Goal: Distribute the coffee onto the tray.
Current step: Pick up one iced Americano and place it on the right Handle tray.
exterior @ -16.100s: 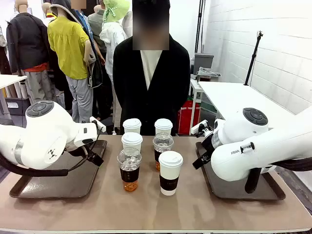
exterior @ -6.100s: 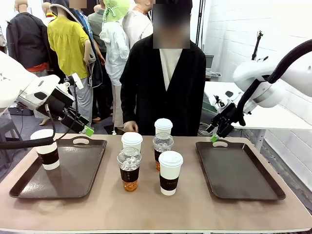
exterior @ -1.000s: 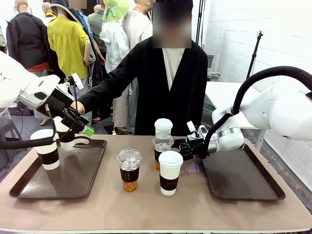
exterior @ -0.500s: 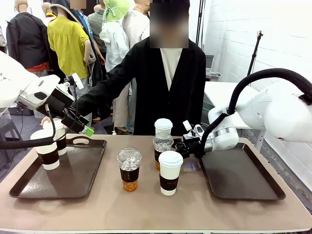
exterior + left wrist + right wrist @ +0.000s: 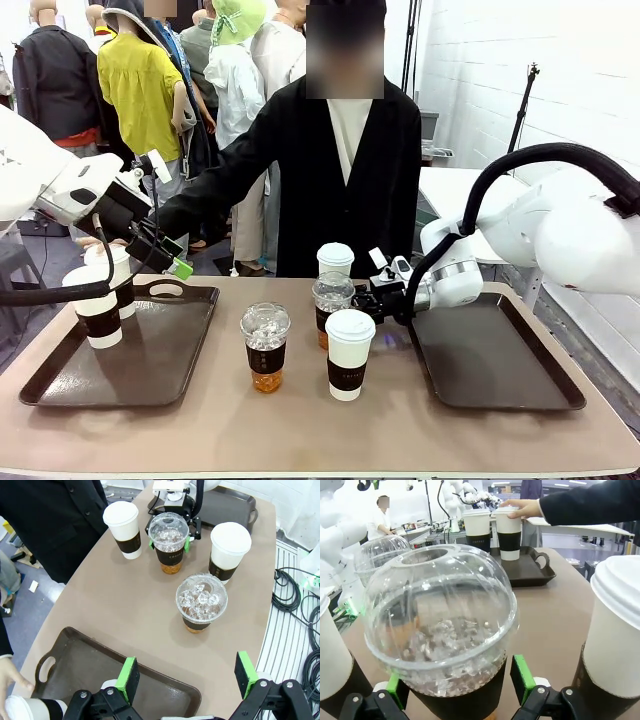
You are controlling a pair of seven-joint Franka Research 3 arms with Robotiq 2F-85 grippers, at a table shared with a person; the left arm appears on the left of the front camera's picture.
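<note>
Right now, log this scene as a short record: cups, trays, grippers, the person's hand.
left tray: first white cup standing free; second white cup with the person's hand on its lid
table middle: rear white cup, rear iced cup, front iced cup, front white cup
right gripper: open, pads either side of the rear iced cup's sleeve, seemingly not clamped
left gripper: open, holding nothing, above the left tray
</note>
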